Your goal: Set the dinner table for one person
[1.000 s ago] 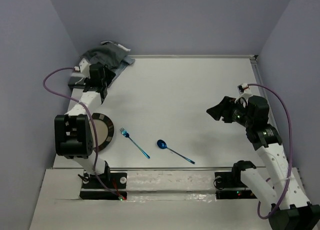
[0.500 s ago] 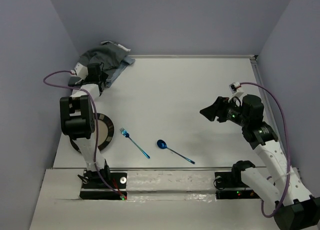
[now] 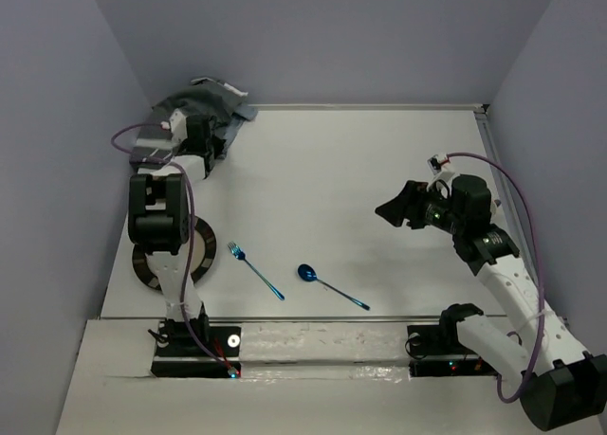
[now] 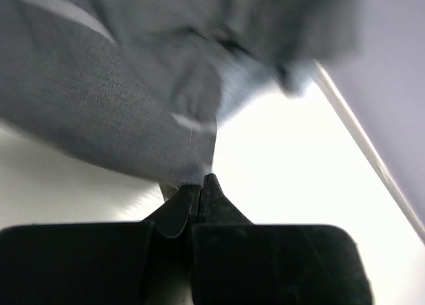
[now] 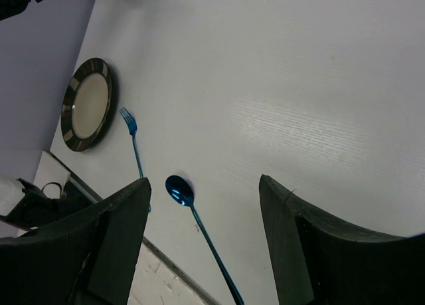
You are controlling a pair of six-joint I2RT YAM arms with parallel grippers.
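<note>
The left tool (image 4: 201,185) has just clamped onto the grey cloth (image 4: 99,105), ready to drag it across the desk (image 3: 360,160). The right tool (image 5: 204,189) hangs spread wide.

Soft, even overhead light; top view sharp, shadows faint and soft-edged. Left wrist view blurry, grey cloth (image 4: 99,99) out of focus, surface (image 4: 299,179) behind it blown out white. Right wrist view crisp, slight sheen on surface.
</note>
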